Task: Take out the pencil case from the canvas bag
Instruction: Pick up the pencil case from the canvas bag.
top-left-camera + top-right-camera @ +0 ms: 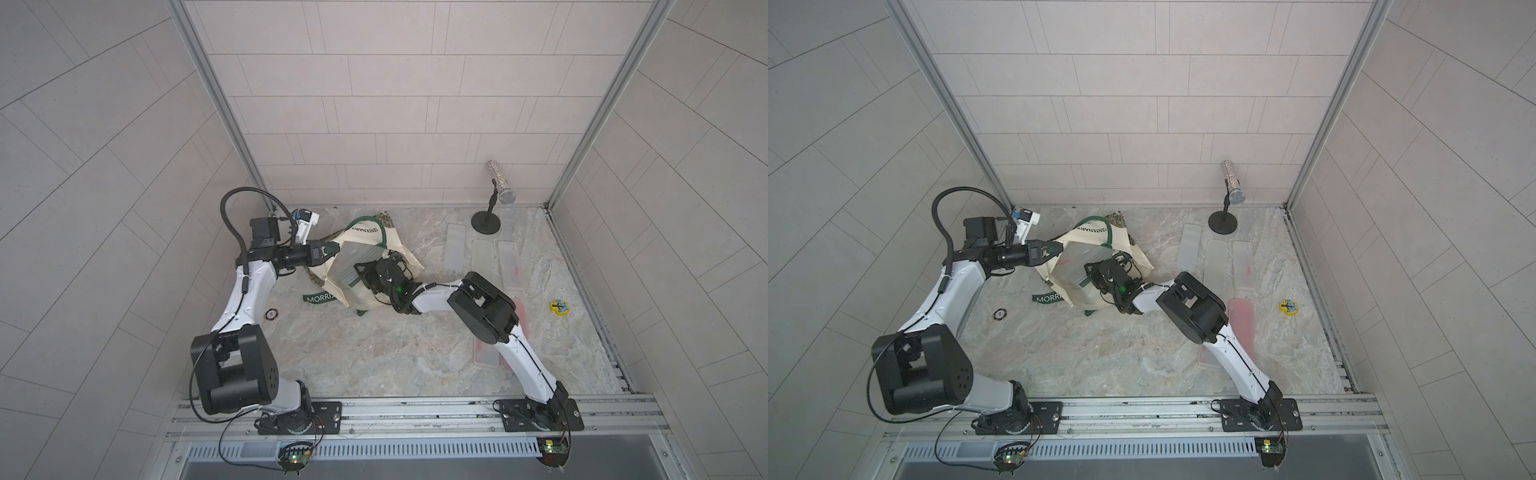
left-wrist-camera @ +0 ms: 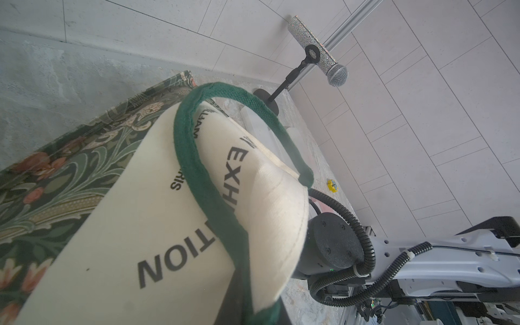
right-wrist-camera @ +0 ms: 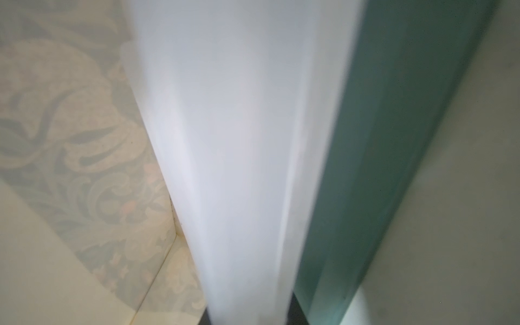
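The cream canvas bag (image 1: 370,245) (image 1: 1096,239) lies on the marble table with its mouth facing my right arm. My left gripper (image 1: 332,250) (image 1: 1054,249) is shut on its dark green handle (image 2: 191,157), holding the rim up; the bag's cloth (image 2: 126,225) takes up the lower left of the left wrist view. My right gripper (image 1: 360,268) (image 1: 1091,272) reaches into the mouth and is shut on a frosted translucent pencil case (image 1: 355,257) (image 1: 1073,262). In the right wrist view the case (image 3: 239,140) runs straight out from between the jaws, with the leafy lining (image 3: 70,140) beside it.
A microphone on a stand (image 1: 500,191) is at the back right. Several more frosted cases (image 1: 455,247) lie beside it, and a pinkish one (image 1: 486,353) lies partly under my right arm. A yellow toy (image 1: 560,307) sits at the right, and a small round disc (image 1: 272,315) near my left arm.
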Robot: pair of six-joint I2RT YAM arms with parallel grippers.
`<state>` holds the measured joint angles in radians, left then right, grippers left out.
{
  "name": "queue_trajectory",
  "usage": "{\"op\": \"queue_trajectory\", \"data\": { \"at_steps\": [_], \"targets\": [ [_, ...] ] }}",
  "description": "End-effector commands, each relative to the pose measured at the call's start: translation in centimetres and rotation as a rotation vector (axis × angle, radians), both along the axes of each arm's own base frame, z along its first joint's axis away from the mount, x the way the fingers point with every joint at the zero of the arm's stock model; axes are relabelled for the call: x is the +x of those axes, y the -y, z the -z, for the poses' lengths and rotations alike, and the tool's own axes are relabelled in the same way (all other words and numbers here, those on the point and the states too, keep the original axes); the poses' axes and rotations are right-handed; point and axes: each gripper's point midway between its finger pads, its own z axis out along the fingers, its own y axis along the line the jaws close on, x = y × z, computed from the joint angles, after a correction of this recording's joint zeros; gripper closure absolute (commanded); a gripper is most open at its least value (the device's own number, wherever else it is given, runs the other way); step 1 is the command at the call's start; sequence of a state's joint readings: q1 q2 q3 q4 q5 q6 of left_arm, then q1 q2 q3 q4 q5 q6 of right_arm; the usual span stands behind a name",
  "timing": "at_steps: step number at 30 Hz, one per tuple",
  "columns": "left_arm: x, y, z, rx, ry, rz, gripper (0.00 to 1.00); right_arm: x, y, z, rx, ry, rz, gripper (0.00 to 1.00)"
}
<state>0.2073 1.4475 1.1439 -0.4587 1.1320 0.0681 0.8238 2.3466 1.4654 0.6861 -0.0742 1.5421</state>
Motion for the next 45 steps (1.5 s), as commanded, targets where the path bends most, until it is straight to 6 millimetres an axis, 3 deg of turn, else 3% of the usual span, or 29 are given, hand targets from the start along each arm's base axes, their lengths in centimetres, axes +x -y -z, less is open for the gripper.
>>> {"op": "queue_trajectory", "data": {
  "at_steps": [1,7,15,29,45],
  "targets": [
    [-0.7,0.7,-1.7,-0.037,0.048,0.043,1.00,-0.6,0.2,-3.1,-0.021,0.085,-0.049,0.85],
    [-0.6,0.6,-1.7,-0.029,0.052,0.039,1.00,-1.8,-0.4,-4.6,-0.053,0.182,-0.161,0.86],
    [-0.5,0.5,-1.4,-0.028,0.041,0.033,1.00,-3.9,0.4,-5.9,-0.040,0.238,-0.244,0.90],
    [-0.3,0.4,-1.4,-0.025,0.037,0.023,1.00,-6.4,1.5,-4.1,-0.346,0.252,-0.420,0.90],
    [-0.4,0.5,-1.5,-0.042,0.039,0.032,1.00,-7.1,1.4,-4.7,-0.341,0.284,-0.469,0.93]
  ]
}}
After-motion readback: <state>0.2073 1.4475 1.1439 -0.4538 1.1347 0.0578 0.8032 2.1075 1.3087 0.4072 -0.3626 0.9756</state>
